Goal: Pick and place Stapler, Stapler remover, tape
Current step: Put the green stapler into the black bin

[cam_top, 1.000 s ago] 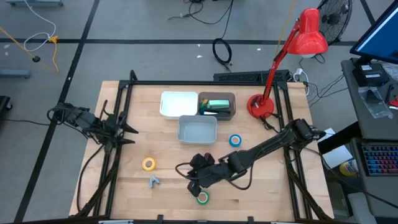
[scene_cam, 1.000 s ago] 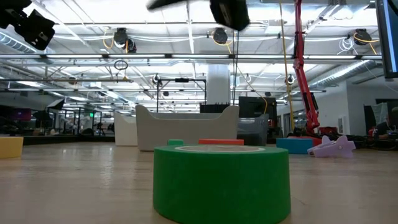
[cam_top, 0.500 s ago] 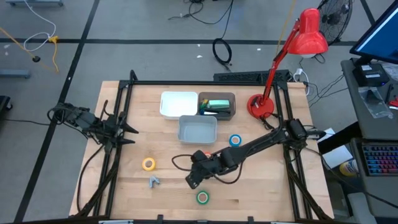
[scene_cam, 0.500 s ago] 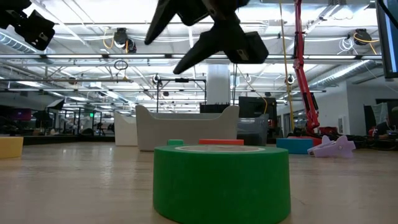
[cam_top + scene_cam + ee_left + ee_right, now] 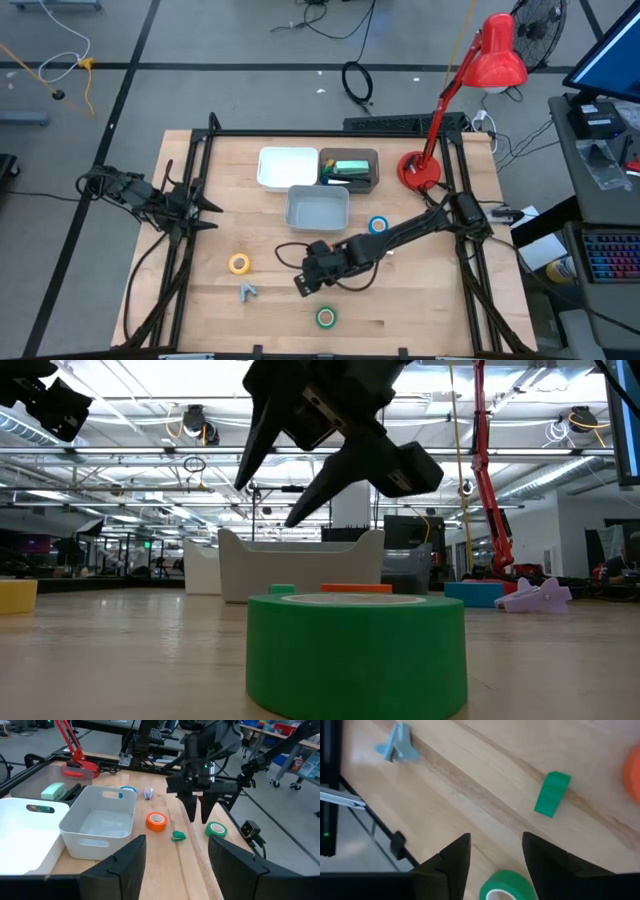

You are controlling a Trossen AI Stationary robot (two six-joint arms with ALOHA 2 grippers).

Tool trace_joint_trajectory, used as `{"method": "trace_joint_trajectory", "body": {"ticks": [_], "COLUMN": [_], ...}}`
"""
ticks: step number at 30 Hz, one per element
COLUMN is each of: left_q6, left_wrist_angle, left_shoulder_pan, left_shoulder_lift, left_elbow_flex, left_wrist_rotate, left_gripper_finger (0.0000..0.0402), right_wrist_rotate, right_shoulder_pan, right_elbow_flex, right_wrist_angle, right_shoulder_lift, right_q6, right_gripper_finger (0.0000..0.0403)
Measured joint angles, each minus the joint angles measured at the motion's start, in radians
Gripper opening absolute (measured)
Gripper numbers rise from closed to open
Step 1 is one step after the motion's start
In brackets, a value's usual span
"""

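Note:
My right gripper (image 5: 300, 287) hangs open above the board, fingers slanting down, a little to the far left of the green tape roll (image 5: 326, 318), touching nothing. The right wrist view shows the green roll (image 5: 507, 887) just under the fingers. The yellow roll (image 5: 238, 264) and the grey-blue stapler remover (image 5: 247, 292) lie to its left, the blue roll (image 5: 378, 226) to the right. The orange roll (image 5: 156, 821) lies flat beyond the gripper (image 5: 198, 820). A green stapler (image 5: 348, 170) rests in the dark tray. My left gripper (image 5: 175, 865) waits open at the left edge.
A white tray (image 5: 287, 165), a grey bin (image 5: 318, 207) and the dark tray (image 5: 370, 180) stand at the far middle. A red desk lamp (image 5: 420, 170) stands at the far right. A small solid green bit (image 5: 552, 794) lies near the orange roll. A black frame borders the board.
My right gripper has come down almost straight, rolling its wrist as it went. The green roll has stayed where it was.

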Motion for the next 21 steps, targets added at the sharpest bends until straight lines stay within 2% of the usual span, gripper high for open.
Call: {"method": "trace_joint_trajectory", "body": {"ticks": [7, 21], "left_q6": [0.000, -0.001], "left_wrist_angle": [0.000, 0.000], "left_shoulder_pan": [0.000, 0.000], "left_shoulder_lift": [0.000, 0.000], "left_elbow_flex": [0.000, 0.000], "left_wrist_rotate": [0.000, 0.000], "left_gripper_finger": [0.0214, 0.0214], "right_wrist_rotate": [0.022, 0.022], "right_shoulder_pan": [-0.001, -0.006], "right_elbow_flex": [0.001, 0.001], "right_wrist_angle": [0.012, 0.058], "right_shoulder_lift": [0.002, 0.001], "right_q6": [-0.012, -0.020], "right_gripper_finger": [0.0152, 0.0146]}}
